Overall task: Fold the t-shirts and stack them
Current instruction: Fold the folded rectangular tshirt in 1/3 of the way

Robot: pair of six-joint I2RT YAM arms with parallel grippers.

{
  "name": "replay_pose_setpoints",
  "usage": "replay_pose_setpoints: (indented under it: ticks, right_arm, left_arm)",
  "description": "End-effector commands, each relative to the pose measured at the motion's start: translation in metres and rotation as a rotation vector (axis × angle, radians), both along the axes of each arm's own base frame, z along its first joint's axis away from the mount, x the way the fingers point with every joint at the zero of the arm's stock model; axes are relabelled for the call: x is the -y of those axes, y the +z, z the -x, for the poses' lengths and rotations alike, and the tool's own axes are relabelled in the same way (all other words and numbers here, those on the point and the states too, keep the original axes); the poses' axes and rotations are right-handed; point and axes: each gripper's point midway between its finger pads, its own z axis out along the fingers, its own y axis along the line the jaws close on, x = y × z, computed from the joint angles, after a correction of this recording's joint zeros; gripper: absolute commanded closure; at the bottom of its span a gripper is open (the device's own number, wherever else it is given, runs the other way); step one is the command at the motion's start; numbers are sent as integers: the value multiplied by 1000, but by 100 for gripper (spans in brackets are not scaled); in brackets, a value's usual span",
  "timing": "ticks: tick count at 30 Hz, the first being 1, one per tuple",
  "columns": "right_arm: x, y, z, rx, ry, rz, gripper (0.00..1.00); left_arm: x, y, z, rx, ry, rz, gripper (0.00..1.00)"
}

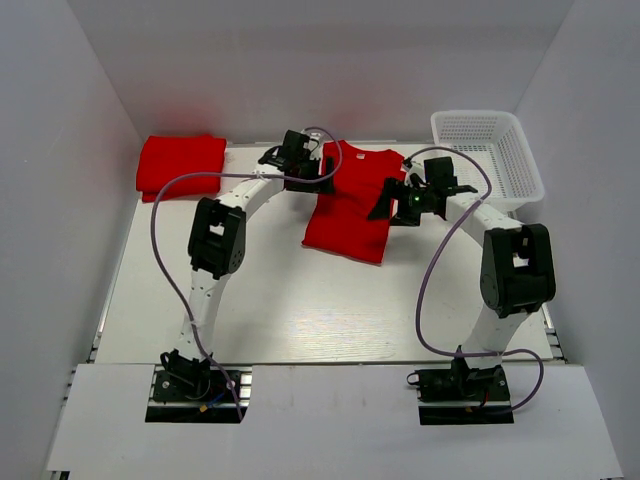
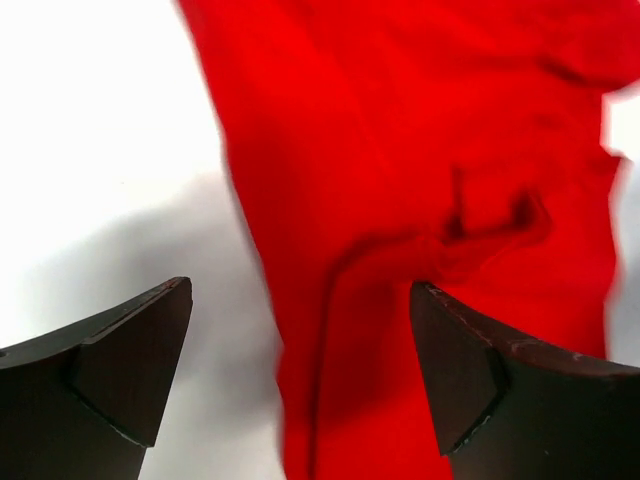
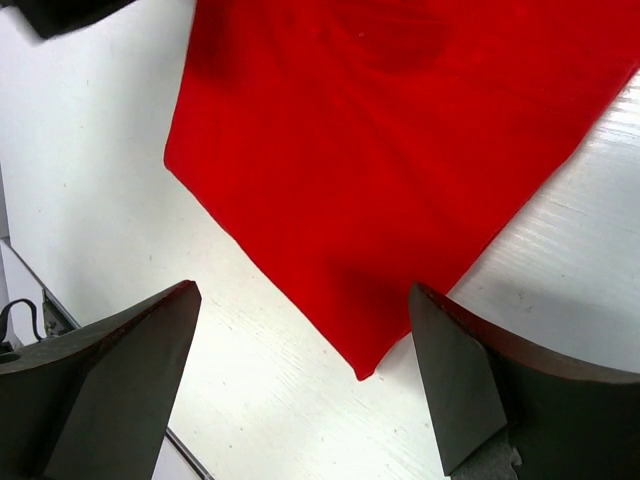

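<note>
A red t-shirt lies on the white table at the back centre, narrowed lengthwise, collar at the far end. A folded red t-shirt lies at the back left. My left gripper is open and empty at the shirt's upper left edge; its wrist view shows the red cloth and its left edge between the fingers. My right gripper is open and empty at the shirt's right side; its wrist view shows a corner of the shirt between the fingers.
A white mesh basket stands at the back right, beside the right arm. White walls close the table in on the left, back and right. Purple cables loop from each arm to its base.
</note>
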Motion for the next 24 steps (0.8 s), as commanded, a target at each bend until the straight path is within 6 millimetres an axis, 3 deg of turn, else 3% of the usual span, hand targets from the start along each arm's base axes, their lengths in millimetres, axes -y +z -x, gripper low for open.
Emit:
replay_pose_setpoints:
  ticks: [1, 2, 4, 8, 12, 13, 14, 16, 17, 18, 19, 20, 21, 22, 23, 24]
  right_arm:
    - [0, 18, -1, 51, -8, -20, 10]
    - [1, 19, -2, 54, -11, -22, 10]
    - [2, 21, -2, 60, -7, -20, 10]
    - [4, 22, -5, 76, -12, 20, 10]
    - [13, 11, 0, 51, -22, 99, 10]
    - [13, 9, 2, 49, -21, 108, 10]
    - [14, 10, 3, 60, -23, 128, 10]
    - [16, 9, 9, 50, -27, 146, 10]
    - [16, 10, 14, 47, -26, 151, 10]
    - [15, 10, 17, 49, -19, 152, 10]
    - [12, 7, 24, 31, -13, 149, 10]
    - [12, 3, 31, 15, -14, 146, 10]
    - [9, 3, 37, 4, -2, 134, 10]
    - [9, 0, 44, -16, -14, 129, 10]
    - [8, -5, 52, -33, -7, 120, 10]
    - [6, -7, 56, -51, -17, 108, 10]
  left_arm:
    - [-5, -3, -26, 57, 56, -61, 0]
    - [-5, -21, -31, 42, 66, -81, 0]
    - [-4, -24, -39, 34, 109, -74, 0]
    - [-22, -13, -57, 60, 293, -70, 0]
    - [-24, 21, -45, 70, 274, 6, 0]
    - [-27, 14, -43, 61, 283, -11, 0]
    - [-28, 35, -41, 86, 284, 4, 0]
    - [-34, 36, -24, 55, 258, -23, 0]
    - [-34, 57, -16, 69, 234, -7, 0]
    - [-34, 62, -7, 63, 214, -4, 0]
    - [-38, 50, 8, 24, 193, -20, 0]
    - [-39, 53, 18, 23, 165, -15, 0]
    - [-44, 34, 36, -19, 139, -38, 0]
    - [-46, 51, 44, 15, 110, -27, 0]
    - [-44, 50, 55, 12, 86, -40, 0]
    - [-49, 36, 71, -23, 61, -61, 0]
